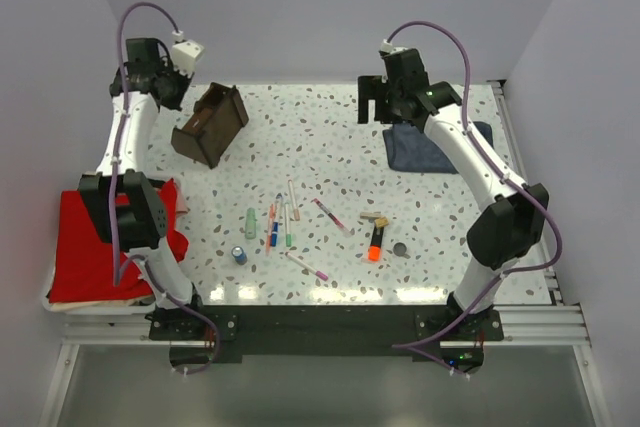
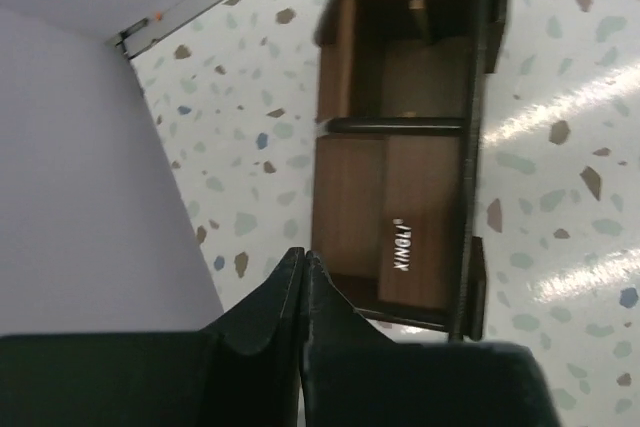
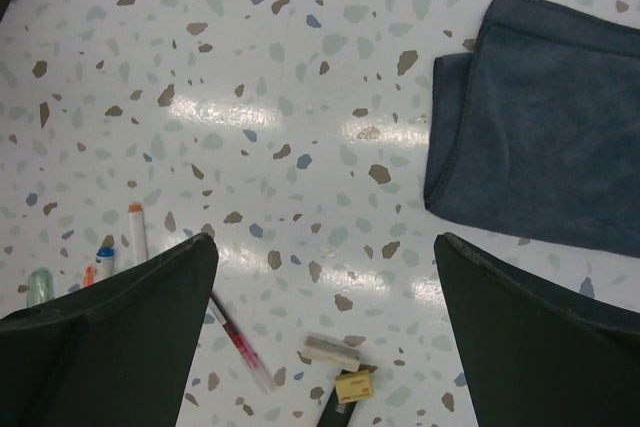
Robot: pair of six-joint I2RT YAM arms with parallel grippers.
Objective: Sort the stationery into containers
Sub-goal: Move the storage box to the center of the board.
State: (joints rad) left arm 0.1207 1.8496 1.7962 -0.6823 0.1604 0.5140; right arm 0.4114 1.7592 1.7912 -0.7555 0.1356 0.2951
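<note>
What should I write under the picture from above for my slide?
Pens lie scattered on the speckled table, away from the wooden organizer, the left arm and right arm raised above.

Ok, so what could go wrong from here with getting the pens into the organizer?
The thin pens lie close together, so the open right claw might nudge or pick up a neighbour along with its target. The dark disc lies flat and may slip out of a pinch. The organizer sits far left, away from the pens, with the shut left claw above it; a careless descent could knock it.
</note>
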